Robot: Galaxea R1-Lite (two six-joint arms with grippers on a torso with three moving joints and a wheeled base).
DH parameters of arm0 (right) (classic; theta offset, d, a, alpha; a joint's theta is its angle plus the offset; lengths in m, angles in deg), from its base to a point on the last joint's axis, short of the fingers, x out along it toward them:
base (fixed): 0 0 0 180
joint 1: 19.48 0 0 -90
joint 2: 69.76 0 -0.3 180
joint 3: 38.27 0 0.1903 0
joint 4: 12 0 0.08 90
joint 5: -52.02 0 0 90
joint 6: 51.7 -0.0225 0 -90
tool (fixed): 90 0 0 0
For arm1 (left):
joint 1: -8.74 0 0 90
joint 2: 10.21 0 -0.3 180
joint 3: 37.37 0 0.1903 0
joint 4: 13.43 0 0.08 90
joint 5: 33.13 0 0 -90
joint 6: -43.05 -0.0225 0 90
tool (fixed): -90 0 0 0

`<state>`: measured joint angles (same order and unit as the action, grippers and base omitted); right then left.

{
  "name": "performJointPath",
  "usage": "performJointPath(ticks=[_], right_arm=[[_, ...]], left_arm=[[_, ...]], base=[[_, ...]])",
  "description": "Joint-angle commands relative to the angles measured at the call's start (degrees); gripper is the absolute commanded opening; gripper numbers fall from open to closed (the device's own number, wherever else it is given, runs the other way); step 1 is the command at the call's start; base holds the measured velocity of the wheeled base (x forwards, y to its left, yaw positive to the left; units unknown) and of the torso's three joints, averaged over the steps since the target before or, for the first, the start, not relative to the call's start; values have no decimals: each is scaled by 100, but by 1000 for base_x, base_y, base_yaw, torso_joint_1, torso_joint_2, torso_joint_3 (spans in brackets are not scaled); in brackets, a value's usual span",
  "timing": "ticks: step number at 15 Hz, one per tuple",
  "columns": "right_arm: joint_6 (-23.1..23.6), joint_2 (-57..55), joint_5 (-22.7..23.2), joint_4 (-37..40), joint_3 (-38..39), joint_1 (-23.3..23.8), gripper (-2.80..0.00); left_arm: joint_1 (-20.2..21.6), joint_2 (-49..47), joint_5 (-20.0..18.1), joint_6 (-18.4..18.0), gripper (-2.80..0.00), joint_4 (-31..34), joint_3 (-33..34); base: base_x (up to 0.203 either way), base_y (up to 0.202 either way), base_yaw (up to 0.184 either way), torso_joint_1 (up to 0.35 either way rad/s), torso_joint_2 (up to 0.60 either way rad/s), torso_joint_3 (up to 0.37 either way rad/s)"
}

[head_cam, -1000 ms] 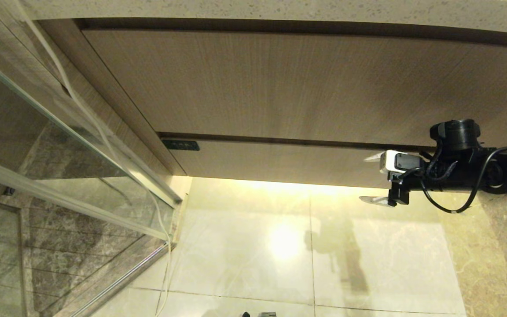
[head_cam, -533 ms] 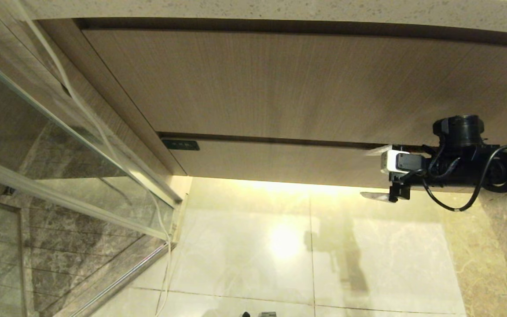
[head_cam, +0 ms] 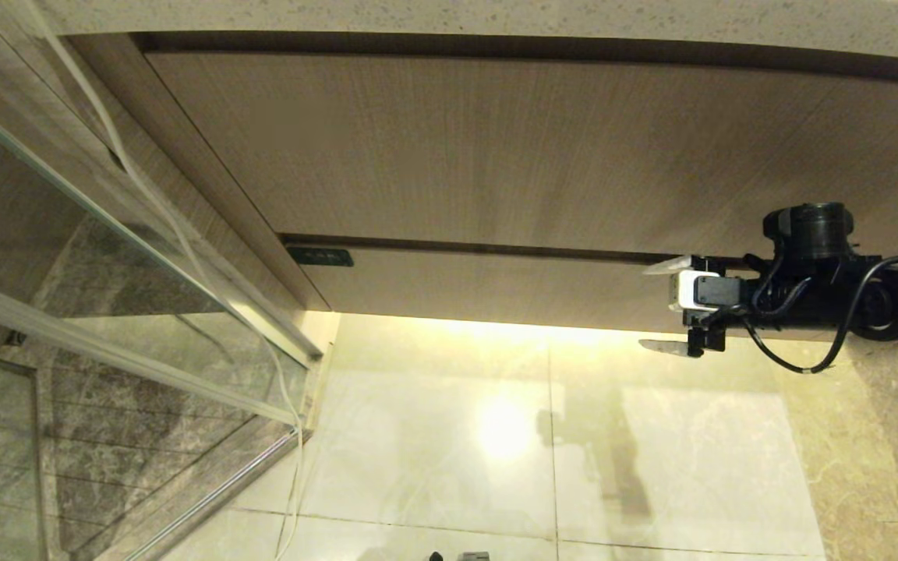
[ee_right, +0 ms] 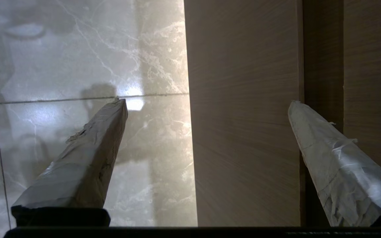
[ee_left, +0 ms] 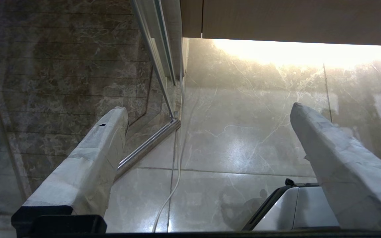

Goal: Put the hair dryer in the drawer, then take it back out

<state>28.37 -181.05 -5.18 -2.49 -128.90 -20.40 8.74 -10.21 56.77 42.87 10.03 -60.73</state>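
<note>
The right gripper (head_cam: 663, 306) is spread wide and holds nothing. Its two fingers sit around the narrow wood front of the closed drawer (head_cam: 496, 284), one finger at the dark gap above it, one below by the shiny marble floor (head_cam: 652, 452). A glass door (head_cam: 106, 257) stands far off to its side. The left gripper (ee_left: 207, 115) hangs wide over the floor. The hair dryer is not in sight.

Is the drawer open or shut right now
Shut: the drawer front sits flush below the taller panel, with only a thin dark seam between them.
</note>
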Motion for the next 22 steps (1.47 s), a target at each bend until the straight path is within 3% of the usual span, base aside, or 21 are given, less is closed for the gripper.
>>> performJointPath(ticks=[1, 10, 14, 22], right_arm=[[44, -33, -33, -11, -41, -22, 0], [-114, -268, -719, -13, -446, -258, 0], [-312, -393, -1163, -440, -516, -338, 0], [-268, -420, -1196, -451, -471, -356, 0]], left_arm=[[0, 0, 1, 1, 0, -1, 0], [0, 0, 1, 1, 0, 7, 0], [0, 0, 1, 1, 0, -1, 0], [0, 0, 1, 1, 0, -1, 0]], base=[[0, 0, 0, 0, 0, 0], [0, 0, 0, 0, 0, 0], [0, 0, 0, 0, 0, 0], [0, 0, 0, 0, 0, 0]])
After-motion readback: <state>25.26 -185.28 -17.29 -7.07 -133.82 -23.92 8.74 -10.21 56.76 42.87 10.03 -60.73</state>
